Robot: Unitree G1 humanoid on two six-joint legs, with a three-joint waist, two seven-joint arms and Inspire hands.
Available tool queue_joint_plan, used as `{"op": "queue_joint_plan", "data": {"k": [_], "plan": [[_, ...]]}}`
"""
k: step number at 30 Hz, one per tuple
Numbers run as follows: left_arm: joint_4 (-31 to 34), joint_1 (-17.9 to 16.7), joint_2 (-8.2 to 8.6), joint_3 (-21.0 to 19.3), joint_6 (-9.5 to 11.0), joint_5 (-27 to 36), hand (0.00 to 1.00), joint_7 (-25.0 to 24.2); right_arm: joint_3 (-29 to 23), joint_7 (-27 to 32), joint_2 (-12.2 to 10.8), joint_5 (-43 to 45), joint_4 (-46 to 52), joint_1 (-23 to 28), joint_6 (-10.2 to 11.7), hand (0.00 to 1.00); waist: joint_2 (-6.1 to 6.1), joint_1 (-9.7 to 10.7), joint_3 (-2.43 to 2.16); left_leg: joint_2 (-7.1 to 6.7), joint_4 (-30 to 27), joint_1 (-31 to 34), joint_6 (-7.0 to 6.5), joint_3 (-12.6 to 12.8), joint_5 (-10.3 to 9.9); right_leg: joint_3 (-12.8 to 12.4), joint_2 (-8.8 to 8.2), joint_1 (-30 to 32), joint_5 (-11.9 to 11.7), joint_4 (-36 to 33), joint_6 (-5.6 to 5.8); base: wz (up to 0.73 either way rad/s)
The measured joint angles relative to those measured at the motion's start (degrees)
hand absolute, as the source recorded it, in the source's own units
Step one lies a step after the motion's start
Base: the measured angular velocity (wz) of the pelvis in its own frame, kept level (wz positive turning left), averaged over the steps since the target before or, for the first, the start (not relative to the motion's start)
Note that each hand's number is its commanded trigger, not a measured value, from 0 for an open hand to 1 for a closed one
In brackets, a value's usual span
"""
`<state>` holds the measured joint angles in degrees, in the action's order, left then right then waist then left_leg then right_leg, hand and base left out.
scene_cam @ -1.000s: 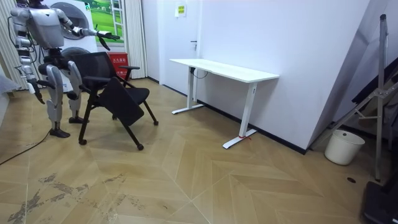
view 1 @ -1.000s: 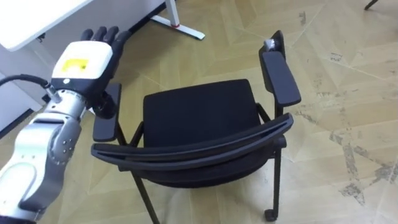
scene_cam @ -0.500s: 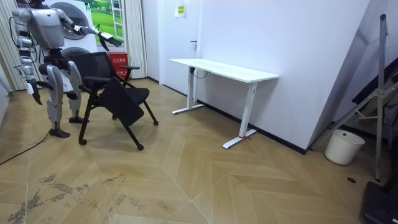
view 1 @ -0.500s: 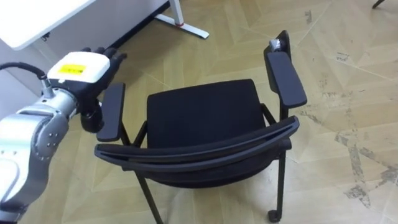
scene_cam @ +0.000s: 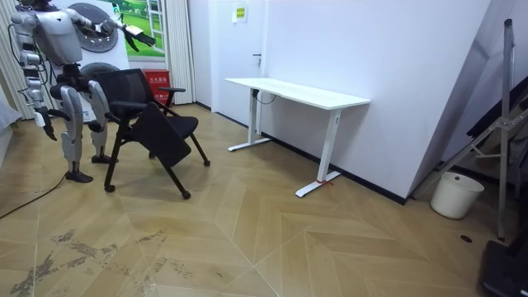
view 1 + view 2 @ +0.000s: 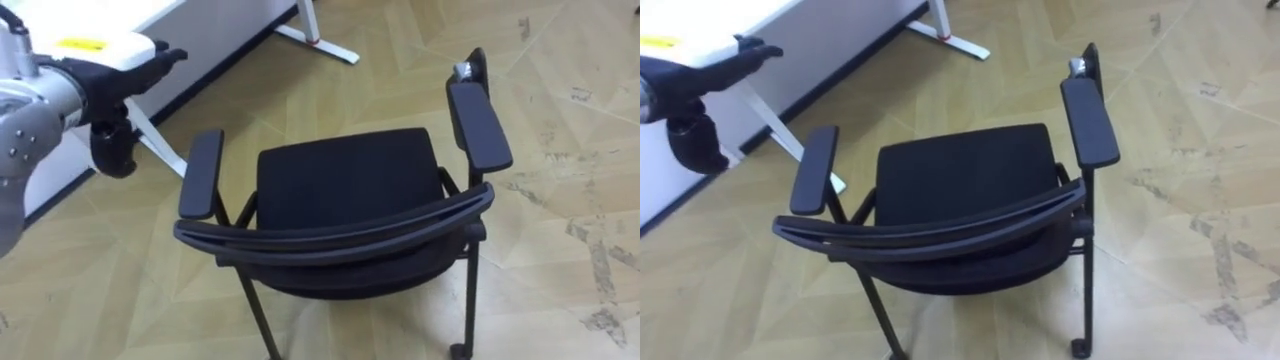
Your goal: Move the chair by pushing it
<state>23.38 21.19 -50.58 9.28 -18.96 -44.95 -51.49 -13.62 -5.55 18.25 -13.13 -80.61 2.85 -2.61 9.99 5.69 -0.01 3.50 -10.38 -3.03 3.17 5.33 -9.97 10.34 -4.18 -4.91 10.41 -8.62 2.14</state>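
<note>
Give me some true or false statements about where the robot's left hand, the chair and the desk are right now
1. The left hand rests on the chair's left armrest. False: it is up in the air, left of the armrest, touching nothing.
2. The left hand's fingers are straight. True.
3. The chair is tucked under the white desk. False: it stands on open floor, apart from the desk.
4. The chair is black and has two armrests. True.
5. The robot stands behind the chair's backrest. True.
</note>
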Motion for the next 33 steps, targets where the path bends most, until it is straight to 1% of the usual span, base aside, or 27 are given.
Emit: {"op": "queue_joint_plan", "data": {"k": [2, 4, 5, 7, 8, 9, 10, 14, 16, 18, 19, 23, 27, 33], "plan": [[1.57, 0.02, -0.05, 0.0, -0.33, 1.61, 0.0, -1.8, -0.01, 0.07, 0.01, -0.03, 0.07, 0.05, 0.03, 0.0, -0.24, -0.34, 0.17, -0.02, 0.0, -0.22, 0.0, 0.02, 0.0, -0.06, -0.02, -0.05, 0.22, -0.08, -0.01, 0.0], [2.71, 0.03, -0.05, 0.0, -0.63, 3.58, 0.0, -4.0, -0.01, -0.14, 0.01, 0.02, 0.06, 0.03, 0.04, 0.0, -0.72, -0.58, 0.52, -0.02, -0.01, -0.29, 0.0, 0.02, 0.0, -0.14, -0.03, -0.08, 0.26, -0.13, 0.03, 0.0], [2.92, 0.02, -0.05, 0.0, -0.78, 3.81, 0.0, -4.51, 0.01, -0.25, 0.01, 0.13, 0.06, 0.08, 0.04, 0.0, -0.87, -0.7, 0.62, -0.03, -0.02, -0.29, 0.0, 0.02, 0.0, -0.14, -0.04, -0.08, 0.27, -0.13, 0.03, 0.0], [4.11, 0.02, -0.05, 0.0, -1.2, 4.26, 0.0, -6.63, 0.13, -0.67, 0.01, 0.28, 0.06, 0.53, 0.01, 0.0, -1.48, -1.15, 1.01, -0.11, -0.08, -0.13, 0.0, 0.02, 0.0, -0.05, -0.11, -0.04, 0.26, -0.15, 0.04, 0.04], [4.39, 0.02, -0.05, 0.0, -1.22, 4.34, 0.0, -7.15, 0.22, -0.74, 0.01, 0.3, 0.05, 0.61, 0.0, 0.0, -1.57, -1.24, 1.03, -0.14, -0.16, 0.03, 0.0, 0.02, 0.0, 0.0, -0.15, 0.01, 0.27, -0.16, 0.05, 0.07], [5.07, 0.04, -0.1, 0.0, -1.45, 4.81, 0.0, -8.22, 0.74, -0.79, 0.02, 0.29, 0.05, 0.62, 0.0, 0.0, -1.45, -1.29, 0.91, -0.22, -0.49, 0.41, 0.0, -0.01, 0.0, 0.2, -0.26, 0.1, 0.25, -0.14, 0.07, 0.08], [5.41, 0.1, -0.11, 0.01, -1.51, 5.89, 0.0, -9.07, 1.15, -0.92, 0.02, 0.26, 0.04, 0.61, 0.0, 0.0, -1.58, -1.27, 0.98, -0.28, -0.5, 0.5, 0.0, -0.07, 0.0, 0.51, -0.36, 0.1, 0.24, -0.14, 0.09, 0.08], [7.46, 0.16, -0.11, 0.13, -1.88, 7.23, 0.0, -11.01, 1.17, -0.97, 0.01, -0.25, -0.02, 0.16, 0.01, 0.0, -1.51, -1.25, 0.78, -0.38, -0.45, 0.65, 0.0, -0.66, 0.0, 0.95, -0.45, 0.02, 0.24, -0.08, 0.09, 0.04], [9.03, 1.26, -0.12, 0.13, -2.2, 8.56, 0.0, -12.53, 1.18, -0.96, 0.02, 0.0, -0.01, -0.06, 0.0, 0.0, -1.33, -1.26, 0.63, -0.38, -0.45, 0.71, 0.0, -0.85, 0.0, 1.15, -0.42, -0.16, 0.24, -0.15, 0.09, 0.02], [10.11, 1.98, -0.28, 0.13, -2.3, 9.76, 0.0, -12.98, 1.21, -0.91, 0.01, 0.05, -0.01, -0.49, -0.02, 0.0, -1.18, -1.18, 0.51, -0.37, -0.41, 0.79, 0.0, -0.99, 0.0, 1.21, -0.42, -0.26, 0.24, -0.29, 0.09, 0.02], [10.49, 2.18, -0.28, 0.14, -2.3, 10.08, 0.0, -13.2, 1.2, -0.91, 0.01, 0.22, 0.03, -0.63, -0.01, 0.0, -1.23, -1.06, 0.53, -0.37, -0.4, 0.77, 0.0, -1.06, 0.0, 1.26, -0.42, -0.31, 0.24, -0.31, 0.08, 0.0], [10.58, 2.31, -0.33, 0.14, -2.39, 11.45, 0.0, -14.19, 1.44, -0.9, -0.06, 0.16, 0.06, -0.64, -0.18, 0.0, -0.85, -0.96, 0.24, -0.31, -0.41, 0.42, 0.0, -1.47, 0.0, 1.41, -0.42, -0.42, 0.24, -1.17, 0.09, 0.02], [10.97, 2.32, -0.32, 0.16, -2.47, 13.67, 0.0, -14.32, 2.84, -0.84, -0.06, -0.07, 0.08, -0.78, -0.57, 0.0, -0.92, -0.65, 0.29, -0.35, -0.44, 0.25, 0.0, -1.69, -0.01, 1.41, -0.43, -0.82, 0.24, -1.15, 0.08, 0.06], [10.96, 2.31, -0.31, 0.15, -2.46, 16.56, 0.0, -14.14, 3.05, -0.38, -0.09, -0.29, 0.73, -0.41, -0.53, 0.0, -0.92, -0.74, 0.33, -0.35, -0.43, 0.7, 0.0, -1.49, -0.01, 1.68, -0.43, 0.05, 0.26, -0.96, 0.12, -0.02]]}}
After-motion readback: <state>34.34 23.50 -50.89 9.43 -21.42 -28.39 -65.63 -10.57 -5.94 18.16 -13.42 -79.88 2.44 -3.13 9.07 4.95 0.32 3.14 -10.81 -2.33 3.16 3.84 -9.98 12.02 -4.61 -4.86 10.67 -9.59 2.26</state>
